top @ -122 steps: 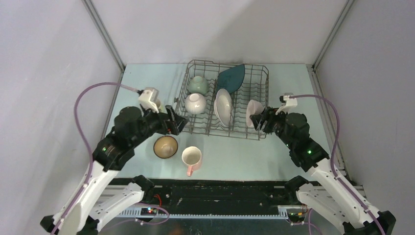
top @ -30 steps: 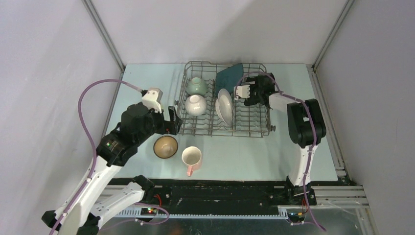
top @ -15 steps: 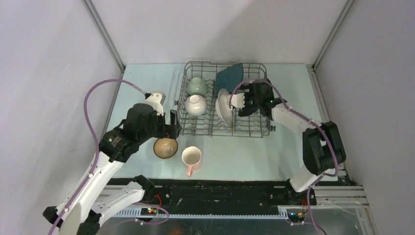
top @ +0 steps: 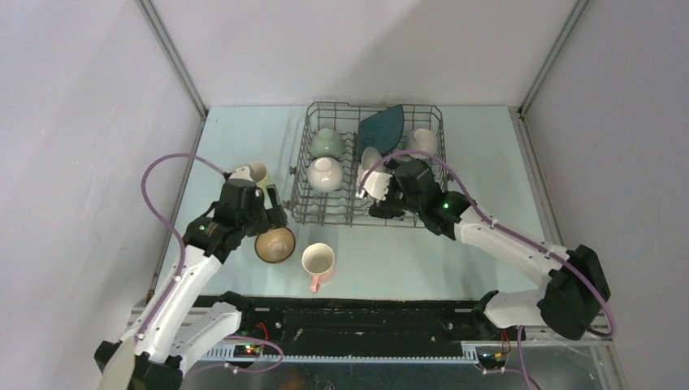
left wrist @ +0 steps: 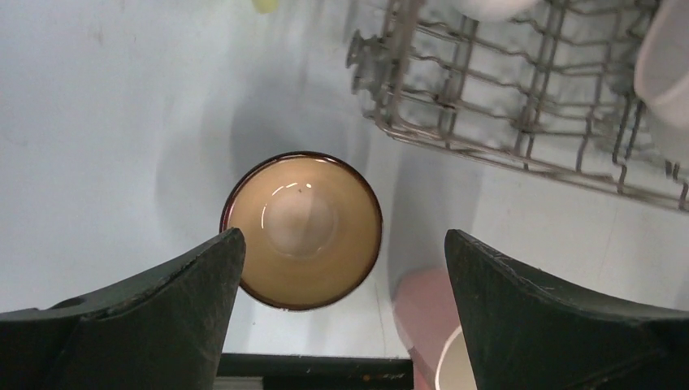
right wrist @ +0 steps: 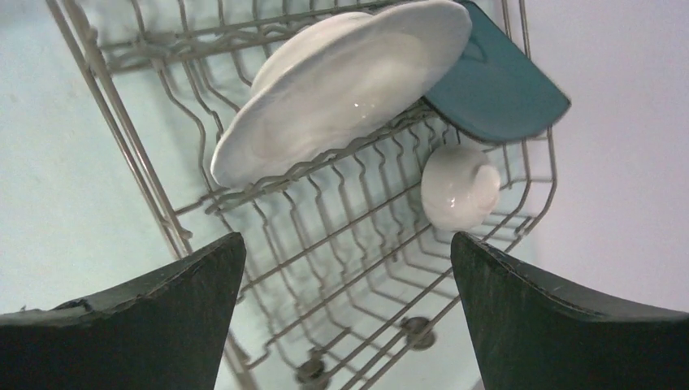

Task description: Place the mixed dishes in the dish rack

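brown bowl (left wrist: 301, 229): glossy tan inside, dark rim, upright | left fingers (left wrist: 162, 317) wide apart, empty | right fingers (right wrist: 146, 309) likewise

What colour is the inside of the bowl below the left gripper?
The brown bowl is glossy tan inside, with a dark brown rim; best in the left wrist view.

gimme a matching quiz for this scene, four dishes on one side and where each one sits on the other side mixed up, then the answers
1. brown bowl
2. pink mug
3. dark teal plate
4. pale green bowl

a. back middle of the dish rack, standing on edge
b. on the table, handle pointing at its near edge
c. directly under the open left end effector
d. rack's back left corner

Pairs: 1-c, 2-b, 3-a, 4-d
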`<state>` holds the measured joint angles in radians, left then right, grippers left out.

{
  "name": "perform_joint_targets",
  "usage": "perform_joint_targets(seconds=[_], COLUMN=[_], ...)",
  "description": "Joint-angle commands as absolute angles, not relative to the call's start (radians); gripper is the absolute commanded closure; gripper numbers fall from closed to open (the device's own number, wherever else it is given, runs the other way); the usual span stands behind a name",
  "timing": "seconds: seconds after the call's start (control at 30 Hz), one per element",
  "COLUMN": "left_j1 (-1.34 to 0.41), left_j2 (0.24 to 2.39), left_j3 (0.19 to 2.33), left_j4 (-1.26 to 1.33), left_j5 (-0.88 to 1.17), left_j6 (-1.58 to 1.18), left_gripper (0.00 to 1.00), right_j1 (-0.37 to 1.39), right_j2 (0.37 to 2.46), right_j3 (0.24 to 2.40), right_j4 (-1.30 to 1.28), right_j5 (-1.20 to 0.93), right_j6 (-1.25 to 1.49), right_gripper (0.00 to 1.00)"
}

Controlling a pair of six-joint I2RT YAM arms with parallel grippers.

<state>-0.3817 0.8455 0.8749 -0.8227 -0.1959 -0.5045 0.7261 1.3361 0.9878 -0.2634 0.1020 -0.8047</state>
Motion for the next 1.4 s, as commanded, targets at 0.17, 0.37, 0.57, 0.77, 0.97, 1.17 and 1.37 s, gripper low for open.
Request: perform_joint_targets(seconds=[0.17,0.37,0.57,0.77,0.97,1.17,1.37], left_j1=[-0.192,-0.189,-0.189,-0.189,-0.19,-0.189,-0.189], left_j2=[0.803,0.825,0.854,0.857,0.819,0.778,0.761], left_j3=[0.729,0.631,0.576,0.56,0.59,0.698,0.678], left_j4=[-0.711,-0.668,-0.646,-0.646,-0.689,-0.779,-0.848], left_j5=[-0.207,-0.182,-0.208,-0.245,-0.279,-0.317,-0.37], left_j6=[-0.759,-0.825,-0.87,-0.884,-0.846,-0.769,-0.849], left_gripper=[0.11,0.17,0.24,0.25,0.25,0.21,0.2], right_j1=[0.865,0.842,0.812,0.803,0.802,0.8,0.799], right_j2=[1.108,0.941,0.813,0.767,0.784,0.805,0.827], right_j3=[1.004,0.914,0.849,0.802,0.794,0.793,0.793], right_j4=[-0.269,-0.3,-0.277,-0.251,-0.266,-0.231,-0.224], right_j5=[0.546,0.516,0.468,0.416,0.397,0.374,0.362], right_j6=[-0.051,0.111,0.127,0.168,0.174,0.157,0.165], right_gripper=[0.01,0.01,0.01,0.0,0.0,0.01,0.0])
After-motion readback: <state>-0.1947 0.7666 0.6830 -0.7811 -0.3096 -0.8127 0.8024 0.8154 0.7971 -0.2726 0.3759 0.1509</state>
